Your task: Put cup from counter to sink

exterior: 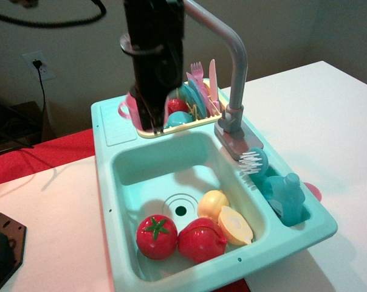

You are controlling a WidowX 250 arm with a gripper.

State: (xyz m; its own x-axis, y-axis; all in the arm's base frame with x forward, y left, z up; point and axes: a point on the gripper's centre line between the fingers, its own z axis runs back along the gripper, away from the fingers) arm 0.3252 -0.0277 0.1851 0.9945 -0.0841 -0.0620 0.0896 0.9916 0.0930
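Note:
The pink cup (129,109) shows only as a pink rim and loop handle at the left of my black gripper (150,121). The gripper stands upright and seems shut on the cup, holding it just above the back edge of the sink unit. It is between the ribbed teal counter (114,125) and the yellow dish rack. The light-teal sink (132,171) lies just in front of and below the gripper. Most of the cup is hidden behind the fingers.
The pale yellow dish rack (198,119) with plates and cutlery is right of the gripper. The grey faucet (234,67) arches beside it. A tomato (156,236), a red fruit (202,239) and yellow halves (224,214) lie in the basin. A blue bottle (286,194) stands at the right.

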